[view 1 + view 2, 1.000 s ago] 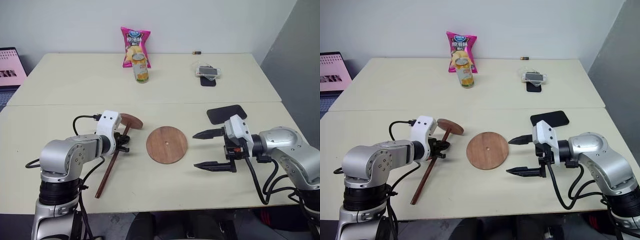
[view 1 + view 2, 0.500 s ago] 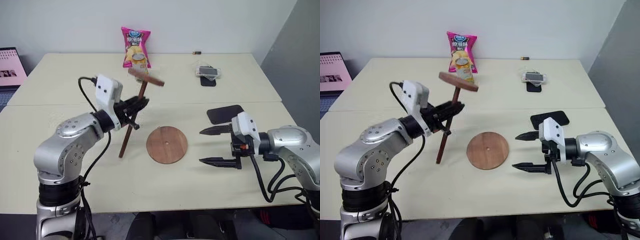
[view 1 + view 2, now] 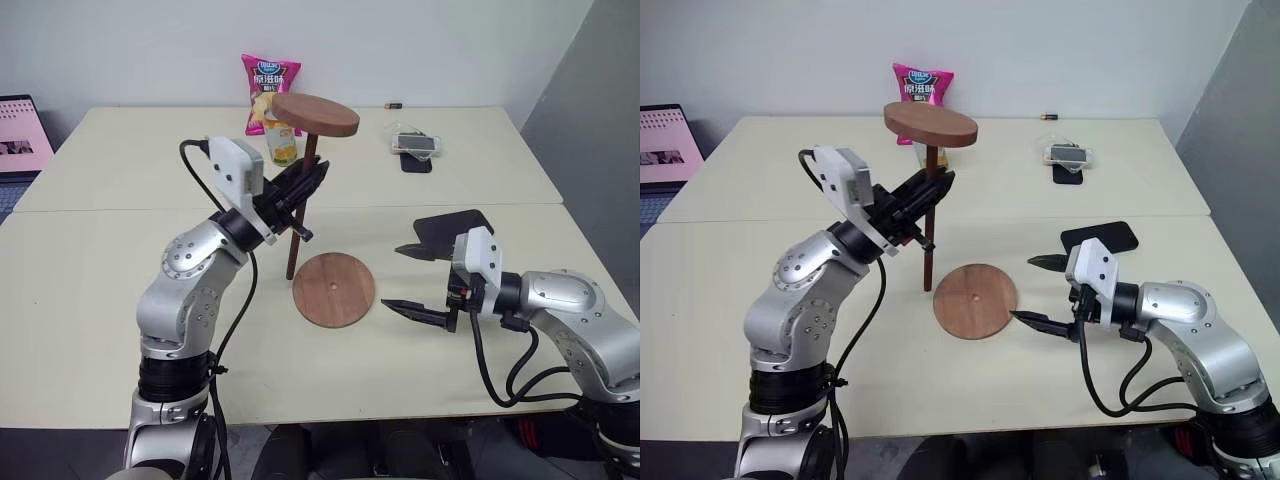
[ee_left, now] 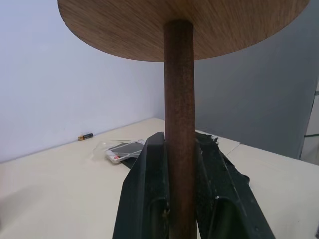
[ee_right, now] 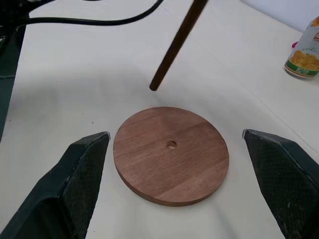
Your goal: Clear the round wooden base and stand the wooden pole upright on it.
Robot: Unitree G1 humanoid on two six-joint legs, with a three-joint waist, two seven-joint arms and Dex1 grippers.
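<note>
Lifted off the table a second ago and swung nearly upright, the wooden pole [image 3: 299, 205] hangs disc-end up in the left gripper [image 3: 300, 185], clamped on its shaft, its bare tip just beside the far-left edge of the round wooden base [image 3: 334, 289]. The base lies clear; insertion remains. The right gripper [image 3: 415, 282], fingers spread wide, waits beside the base. How high the tip hangs is hard to judge

The base [image 3: 333, 289] lies bare on the surface [image 3: 120, 300], open room all round. The pole [image 3: 299, 215] hangs just beside it; the can [image 3: 283, 150] stands well behind.
</note>
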